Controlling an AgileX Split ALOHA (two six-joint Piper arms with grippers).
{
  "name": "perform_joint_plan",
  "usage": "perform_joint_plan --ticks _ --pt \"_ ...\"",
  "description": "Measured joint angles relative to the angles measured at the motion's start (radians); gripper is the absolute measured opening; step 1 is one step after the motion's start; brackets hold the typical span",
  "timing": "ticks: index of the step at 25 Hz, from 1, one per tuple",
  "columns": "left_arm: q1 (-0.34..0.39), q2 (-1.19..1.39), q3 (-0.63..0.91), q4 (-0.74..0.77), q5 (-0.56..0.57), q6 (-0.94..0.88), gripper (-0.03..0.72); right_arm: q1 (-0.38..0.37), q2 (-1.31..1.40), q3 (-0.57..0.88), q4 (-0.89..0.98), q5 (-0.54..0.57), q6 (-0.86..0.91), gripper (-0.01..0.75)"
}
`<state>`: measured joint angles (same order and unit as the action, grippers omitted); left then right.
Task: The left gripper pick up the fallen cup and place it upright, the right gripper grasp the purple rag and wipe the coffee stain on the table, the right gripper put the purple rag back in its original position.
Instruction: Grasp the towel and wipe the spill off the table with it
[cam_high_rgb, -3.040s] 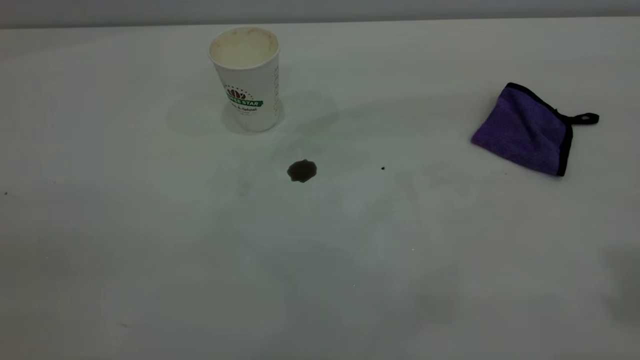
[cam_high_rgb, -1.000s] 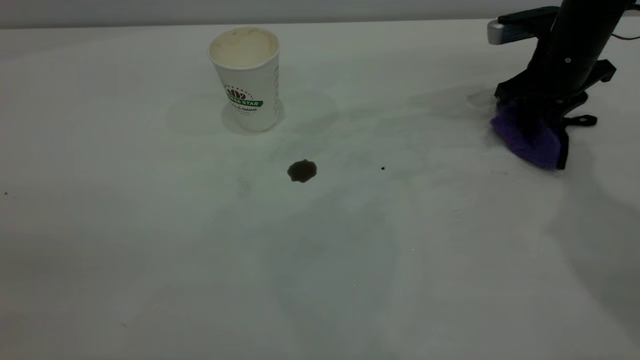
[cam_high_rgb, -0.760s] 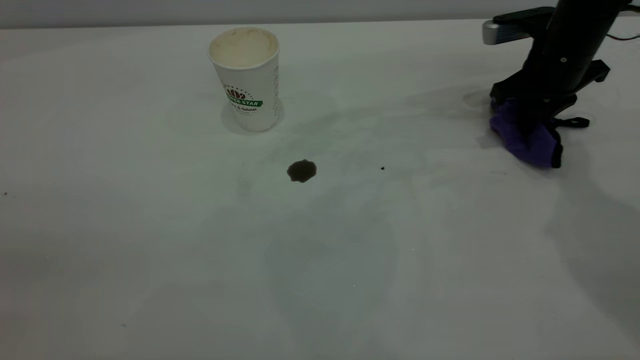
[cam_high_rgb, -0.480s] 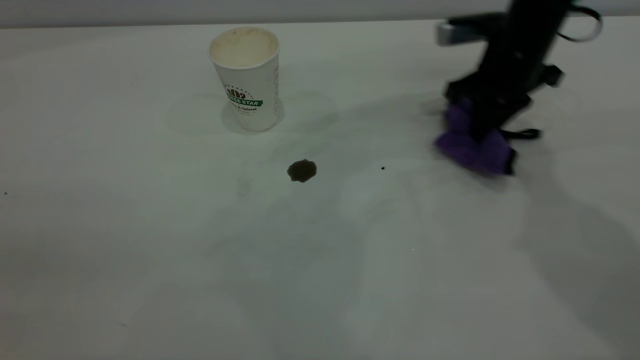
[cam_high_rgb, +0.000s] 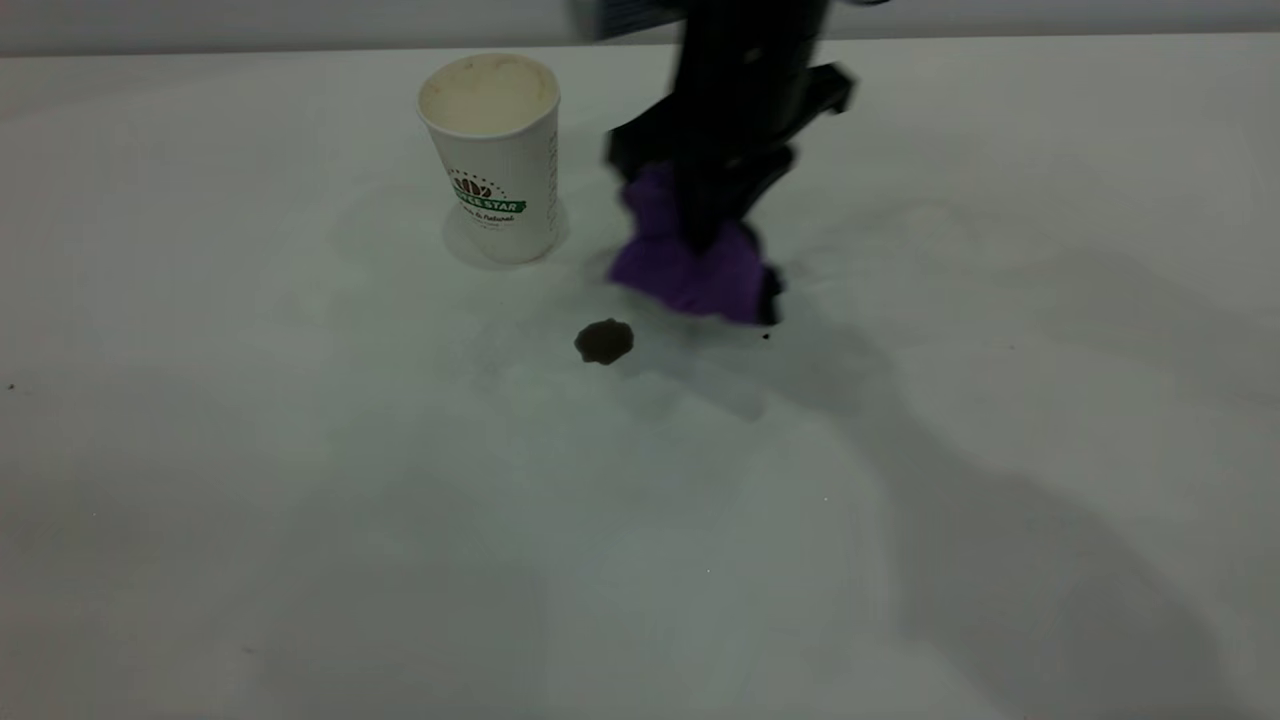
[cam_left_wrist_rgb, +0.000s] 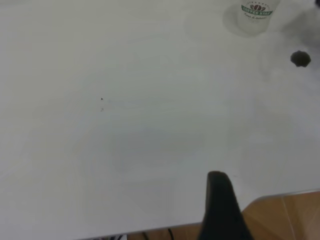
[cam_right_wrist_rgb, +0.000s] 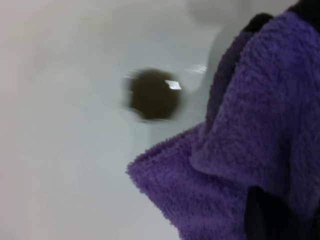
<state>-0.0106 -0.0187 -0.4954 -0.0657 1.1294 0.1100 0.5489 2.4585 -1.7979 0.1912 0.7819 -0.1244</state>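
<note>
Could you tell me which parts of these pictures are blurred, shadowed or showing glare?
Exterior view: the right pincer and rag are motion-smeared; a broad shadow falls across the table. Right wrist view: the stain is soft, with a small bright glint. Left wrist view: the cup is cropped at the edge.

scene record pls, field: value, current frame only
cup: upright, at the left of the exterior view
coffee stain: unwiped, in front of the cup
purple rag: bunched, held just right of and behind the stain
right gripper: shut on the purple rag
left gripper: one finger in the left wrist view, by the table edge
table: white
</note>
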Motion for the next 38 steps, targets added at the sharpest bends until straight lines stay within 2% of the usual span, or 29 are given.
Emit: perform_joint_plan --ticks 6,16,21,31,38 --pt "0.000 0.000 0.000 0.000 0.000 0.000 0.549 0.070 0.085 0.000 0.010 -0.112 0.048 0.072" --pt "0.000 0.000 0.000 -0.001 0.000 -0.001 0.549 0.161 0.110 0.000 0.025 -0.216 0.090 0.072" --pt "0.000 0.000 0.000 -0.001 0.000 -0.001 0.549 0.178 0.118 -0.001 0.027 -0.279 0.096 0.072" --pt "0.000 0.000 0.000 -0.001 0.000 -0.001 0.549 0.148 0.178 -0.011 0.056 -0.345 0.099 0.071" --pt "0.000 0.000 0.000 -0.001 0.000 -0.001 0.549 0.011 0.185 -0.020 0.061 -0.360 0.101 0.071"
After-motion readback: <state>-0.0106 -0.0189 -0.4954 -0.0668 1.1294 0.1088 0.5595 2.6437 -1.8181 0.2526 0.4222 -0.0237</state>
